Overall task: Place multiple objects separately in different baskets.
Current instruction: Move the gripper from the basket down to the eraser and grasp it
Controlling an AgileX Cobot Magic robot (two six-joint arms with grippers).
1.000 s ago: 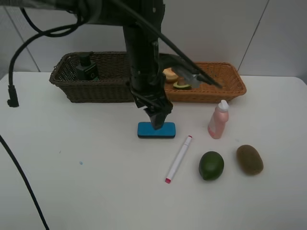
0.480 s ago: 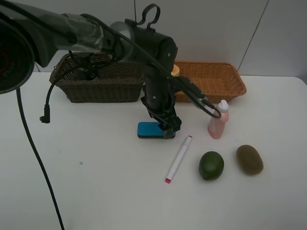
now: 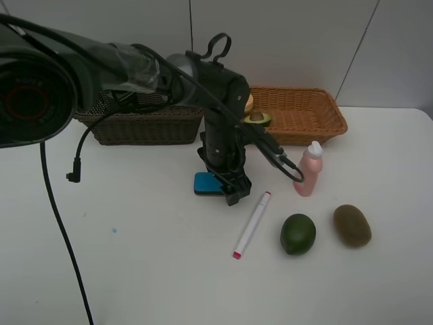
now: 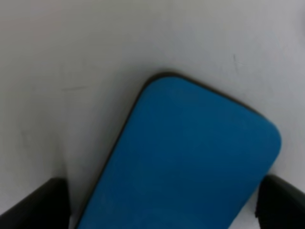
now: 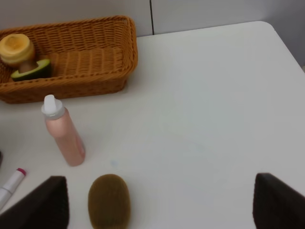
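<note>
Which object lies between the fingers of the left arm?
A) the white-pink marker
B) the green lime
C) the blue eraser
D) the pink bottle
C: in the left wrist view the blue eraser lies flat on the white table, with one dark, open finger at each side of it, as the fingers show.

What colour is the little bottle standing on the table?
The bottle is pink with a white cap, clearest in the right wrist view.
</note>
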